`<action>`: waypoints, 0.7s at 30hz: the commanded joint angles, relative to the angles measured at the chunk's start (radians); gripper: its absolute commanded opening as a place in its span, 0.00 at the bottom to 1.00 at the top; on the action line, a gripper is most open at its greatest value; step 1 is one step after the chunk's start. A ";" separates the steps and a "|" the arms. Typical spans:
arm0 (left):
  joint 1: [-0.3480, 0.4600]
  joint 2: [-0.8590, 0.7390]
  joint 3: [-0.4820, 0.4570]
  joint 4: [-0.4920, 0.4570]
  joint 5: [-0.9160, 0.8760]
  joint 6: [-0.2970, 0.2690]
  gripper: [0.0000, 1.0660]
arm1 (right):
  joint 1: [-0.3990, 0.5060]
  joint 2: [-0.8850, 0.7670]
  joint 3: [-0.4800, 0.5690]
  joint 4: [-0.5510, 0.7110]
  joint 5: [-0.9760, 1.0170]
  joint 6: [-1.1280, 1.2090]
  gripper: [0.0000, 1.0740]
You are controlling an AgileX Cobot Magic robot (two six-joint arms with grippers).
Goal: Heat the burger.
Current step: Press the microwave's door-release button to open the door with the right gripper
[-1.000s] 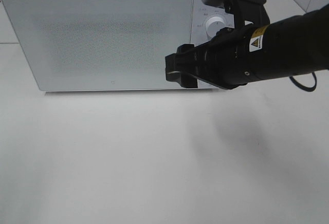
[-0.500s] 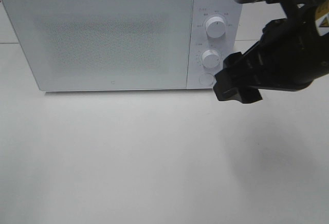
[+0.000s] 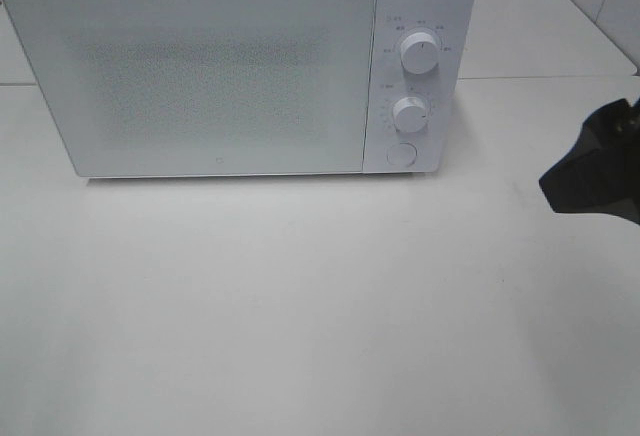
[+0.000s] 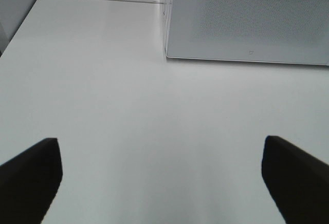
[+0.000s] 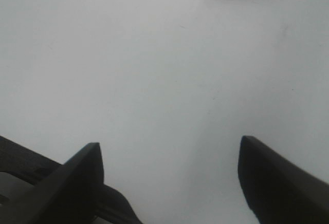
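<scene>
Microwave (image 3: 220, 76) door hides its inside; left tool (image 4: 160, 149), right tool (image 5: 169, 147) gape empty, cropped.

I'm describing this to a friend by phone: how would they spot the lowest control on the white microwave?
Find the big white microwave at the back of the table. On the panel right of its closed door, three round controls stack vertically; take the bottom button. Unlike the upper knob and lower knob, it is flat, with no pointer line or marks around it.

I'm seeing my left tool (image 4: 159, 142) as two matte black wedge fingers (image 4: 31, 172); my right tool (image 5: 169, 142) is black too, with the same angular wedges.
</scene>
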 commanded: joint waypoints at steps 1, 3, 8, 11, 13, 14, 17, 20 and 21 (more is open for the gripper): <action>0.002 -0.018 0.003 -0.007 -0.011 0.000 0.92 | -0.007 -0.090 0.035 -0.024 0.034 0.002 0.66; 0.002 -0.018 0.003 -0.007 -0.011 0.000 0.92 | -0.007 -0.113 0.045 -0.030 0.038 0.002 0.66; 0.002 -0.018 0.003 -0.007 -0.011 0.000 0.92 | -0.064 -0.225 0.115 -0.030 0.039 0.002 0.72; 0.002 -0.018 0.003 -0.007 -0.011 0.000 0.92 | -0.207 -0.305 0.161 -0.030 0.039 -0.025 0.71; 0.002 -0.018 0.003 -0.007 -0.011 0.000 0.92 | -0.234 -0.324 0.170 -0.027 0.039 -0.042 0.71; 0.002 -0.018 0.003 -0.007 -0.011 0.000 0.92 | -0.234 -0.324 0.170 -0.027 0.039 -0.042 0.71; 0.002 -0.018 0.003 -0.007 -0.011 0.000 0.92 | -0.315 -0.395 0.197 -0.012 0.039 -0.085 0.71; 0.002 -0.018 0.003 -0.007 -0.011 0.000 0.92 | -0.380 -0.461 0.222 0.014 0.038 -0.095 0.71; 0.002 -0.018 0.003 -0.007 -0.011 0.000 0.92 | -0.414 -0.500 0.240 0.028 0.039 -0.095 0.71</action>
